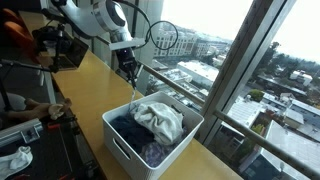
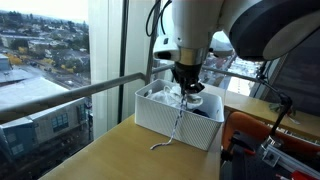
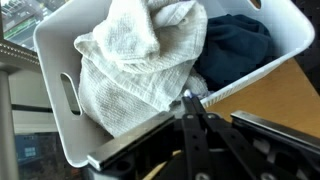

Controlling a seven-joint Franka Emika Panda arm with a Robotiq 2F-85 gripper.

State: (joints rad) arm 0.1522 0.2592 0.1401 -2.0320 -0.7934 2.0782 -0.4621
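Note:
My gripper (image 1: 129,75) (image 2: 186,86) (image 3: 193,100) hangs just above the near rim of a white plastic basket (image 1: 115,138) (image 2: 158,115) (image 3: 60,100). Its fingers are shut on a thin white cord (image 2: 178,125) (image 1: 133,90). The cord dangles over the basket's side and its end rests on the wooden table (image 2: 120,160). A crumpled white towel (image 1: 160,118) (image 3: 130,70) lies in the basket on top of dark blue clothing (image 1: 128,128) (image 3: 235,45).
The basket stands on a wooden table (image 1: 90,85) along a large window with a metal rail (image 2: 80,90). Black camera gear (image 1: 60,45) stands at the far end. Red and black equipment (image 2: 265,140) lies beside the basket.

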